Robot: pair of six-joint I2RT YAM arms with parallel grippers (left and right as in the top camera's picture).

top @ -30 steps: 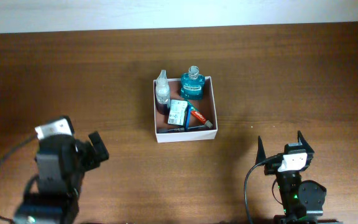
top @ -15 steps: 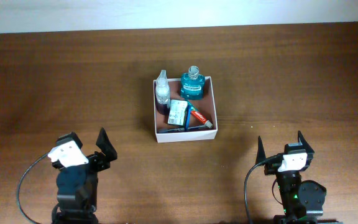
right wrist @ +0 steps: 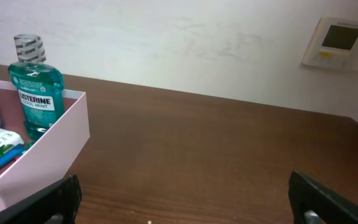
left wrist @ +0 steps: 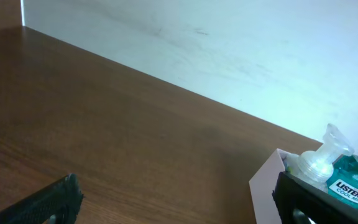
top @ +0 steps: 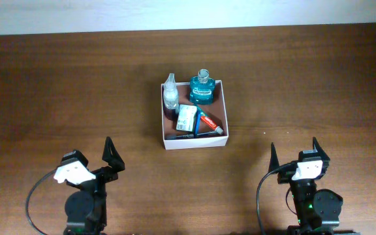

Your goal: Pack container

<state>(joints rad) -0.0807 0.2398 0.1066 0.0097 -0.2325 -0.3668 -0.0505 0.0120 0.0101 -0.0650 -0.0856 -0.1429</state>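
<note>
Brown table (top: pixel 57 85) carries the filled container (top: pixel 194 143) ahead, between left gripper (top: pixel 89 154) and right gripper (top: pixel 294 149); both wide open, empty, about equally near

My fingers (right wrist: pixel 334 205) look matt black plastic. The table (top: pixel 57 85) is smooth dark wood; the container (top: pixel 194 142) matt white card; the mouthwash bottle (top: pixel 201 91) glossy teal plastic.

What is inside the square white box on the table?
The square white-walled container holds a teal mouthwash bottle, a clear spray bottle, a green-and-white carton and a red-and-white tube. Whatever lies beneath the carton is covered.
</note>
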